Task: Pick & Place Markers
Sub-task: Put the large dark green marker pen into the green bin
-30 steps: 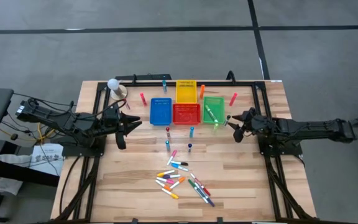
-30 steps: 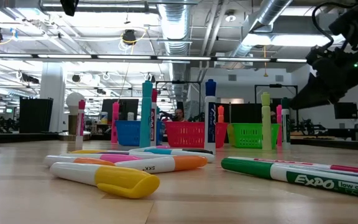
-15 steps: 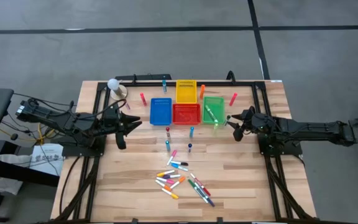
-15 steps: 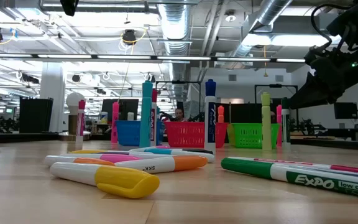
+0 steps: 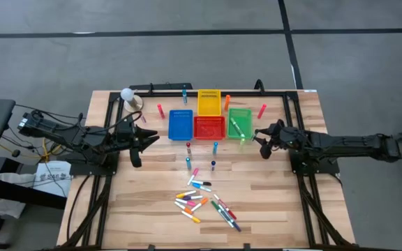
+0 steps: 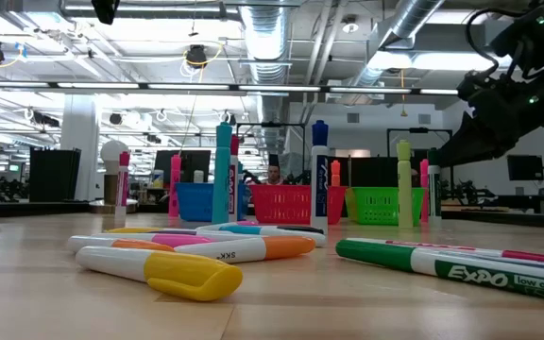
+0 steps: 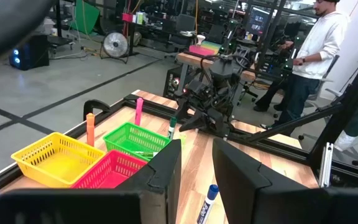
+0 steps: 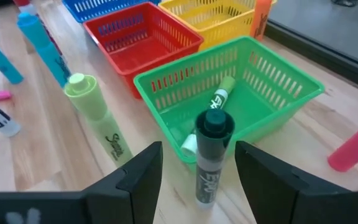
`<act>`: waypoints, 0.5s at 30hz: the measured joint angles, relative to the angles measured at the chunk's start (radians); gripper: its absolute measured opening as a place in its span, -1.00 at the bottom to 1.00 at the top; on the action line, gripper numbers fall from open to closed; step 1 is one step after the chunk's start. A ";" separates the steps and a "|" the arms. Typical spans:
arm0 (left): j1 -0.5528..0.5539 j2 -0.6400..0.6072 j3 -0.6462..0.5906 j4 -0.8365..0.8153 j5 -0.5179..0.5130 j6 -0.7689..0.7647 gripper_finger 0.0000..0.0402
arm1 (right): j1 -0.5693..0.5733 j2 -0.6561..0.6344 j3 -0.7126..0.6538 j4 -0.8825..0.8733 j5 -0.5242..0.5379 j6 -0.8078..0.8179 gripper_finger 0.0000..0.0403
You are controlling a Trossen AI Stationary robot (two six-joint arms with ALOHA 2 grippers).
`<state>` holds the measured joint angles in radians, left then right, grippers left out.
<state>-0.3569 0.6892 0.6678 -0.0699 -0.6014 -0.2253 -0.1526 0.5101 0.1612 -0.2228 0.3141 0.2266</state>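
Several markers lie in a mixed-colour pile (image 5: pixel 204 202) near the table's near edge, and others stand upright around the bins. My right gripper (image 5: pixel 259 140) hovers just right of the green bin (image 5: pixel 239 123), open. In the right wrist view its fingers (image 8: pixel 199 154) stand on either side of an upright dark green marker (image 8: pixel 211 155); I cannot tell whether they touch it. A light green highlighter (image 8: pixel 96 118) stands beside it, and one green marker (image 8: pixel 220 98) lies in the green bin. My left gripper (image 5: pixel 145 137) waits open, left of the blue bin (image 5: pixel 181 124).
Red bin (image 5: pixel 209 127) and yellow bin (image 5: pixel 209 102) sit between the blue and green ones. Upright markers (image 5: pixel 213 148) stand in front of the bins, and pink ones (image 5: pixel 262 111) beside them. A white round object (image 5: pixel 128 94) sits at the far left corner. A person (image 7: pixel 316 56) stands beyond the table.
My right gripper has crept a little toward the table's left, closer to the green bin and the upright green marker. Its fingers show no change in gap. The markers and bins have stayed where they were.
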 joint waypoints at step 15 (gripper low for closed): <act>-0.001 0.000 0.000 0.000 0.004 0.000 -0.54 | -0.046 0.083 0.000 0.101 -0.002 -0.044 -0.08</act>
<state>-0.3580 0.6895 0.6678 -0.0696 -0.5977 -0.2253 -0.1990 0.5928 0.1612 -0.1221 0.3122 0.1826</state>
